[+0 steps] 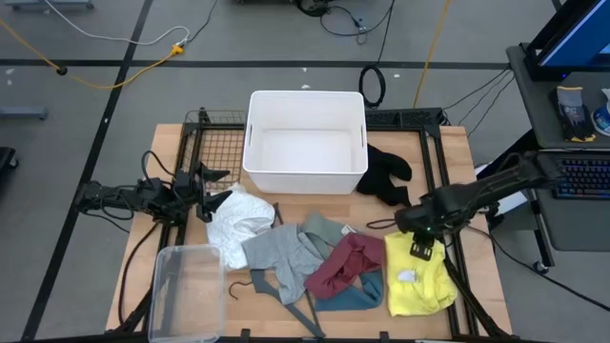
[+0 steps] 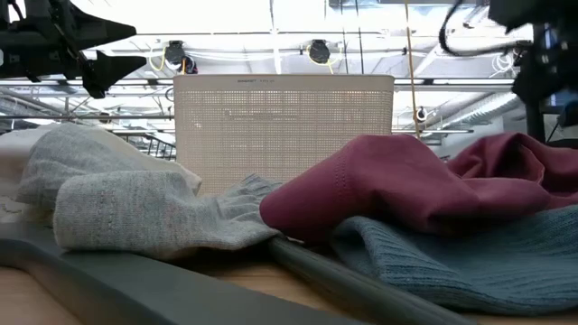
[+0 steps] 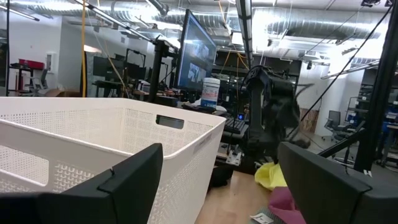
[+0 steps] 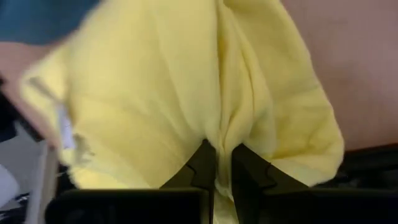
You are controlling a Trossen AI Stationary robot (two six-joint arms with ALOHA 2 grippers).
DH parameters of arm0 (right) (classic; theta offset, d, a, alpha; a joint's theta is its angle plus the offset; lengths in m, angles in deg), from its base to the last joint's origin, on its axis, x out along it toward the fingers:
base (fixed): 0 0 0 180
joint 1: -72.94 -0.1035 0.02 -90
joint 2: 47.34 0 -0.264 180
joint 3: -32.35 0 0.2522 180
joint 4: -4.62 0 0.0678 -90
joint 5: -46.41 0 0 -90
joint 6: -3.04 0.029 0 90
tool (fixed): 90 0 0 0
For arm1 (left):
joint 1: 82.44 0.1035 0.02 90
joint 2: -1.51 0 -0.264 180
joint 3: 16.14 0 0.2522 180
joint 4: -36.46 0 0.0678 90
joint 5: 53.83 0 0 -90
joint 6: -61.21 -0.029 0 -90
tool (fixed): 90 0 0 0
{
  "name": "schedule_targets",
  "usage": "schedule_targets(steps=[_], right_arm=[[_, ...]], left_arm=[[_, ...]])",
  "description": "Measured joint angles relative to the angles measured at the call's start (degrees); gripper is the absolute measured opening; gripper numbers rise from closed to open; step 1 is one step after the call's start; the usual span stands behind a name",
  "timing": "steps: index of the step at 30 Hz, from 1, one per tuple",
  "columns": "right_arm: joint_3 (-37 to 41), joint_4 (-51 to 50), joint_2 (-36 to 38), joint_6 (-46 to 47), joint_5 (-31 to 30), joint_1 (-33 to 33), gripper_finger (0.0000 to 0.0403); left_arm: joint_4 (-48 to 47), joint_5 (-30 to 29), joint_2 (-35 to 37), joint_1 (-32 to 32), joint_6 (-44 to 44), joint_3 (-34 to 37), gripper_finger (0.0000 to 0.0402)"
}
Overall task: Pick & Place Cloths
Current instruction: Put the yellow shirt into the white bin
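From above, my right hand (image 1: 420,250) sits over the top edge of the yellow cloth (image 1: 416,281), which lies crumpled at the right front of the bench (image 1: 477,191). My left hand (image 1: 212,186) hovers spread beside the white cloth (image 1: 238,221), next to the white basket (image 1: 306,141). The grey cloth (image 1: 276,252), maroon cloth (image 1: 343,265) and teal cloth (image 1: 355,297) overlap in the middle; the black cloth (image 1: 386,174) lies by the basket's right side.

At bench level, the grey knit (image 2: 144,212), the maroon folds (image 2: 406,185) and the ribbed teal (image 2: 470,262) fill the foreground.

My left wrist camera shows my fingers (image 3: 134,180) wide apart, facing the basket's perforated wall (image 3: 93,137).

My right wrist camera shows my fingers (image 4: 205,163) pressed together, pinching a ridge of soft yellow fabric (image 4: 155,93).
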Motion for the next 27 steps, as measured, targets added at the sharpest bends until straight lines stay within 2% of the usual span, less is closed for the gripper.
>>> schedule_targets(steps=[7,11,17,27], right_arm=[[-5.4,0.1,5.8,1.6,3.5,0.0,0.0018],[-6.7,4.0,9.1,2.5,6.0,0.0,0.0018],[-6.7,17.8,14.3,5.9,8.2,0.0,0.0018],[-6.8,43.0,18.7,8.0,2.5,1.0,0.0017]], left_arm=[[0.0,0.0,0.0,0.0,0.0,0.0,0.0324],[0.0,0.0,0.0,0.0,0.0,0.0,0.0324],[0.1,0.0,0.0,0.0,0.3,0.0,0.0324],[1.9,0.0,0.0,0.0,0.3,0.0,0.0324]])
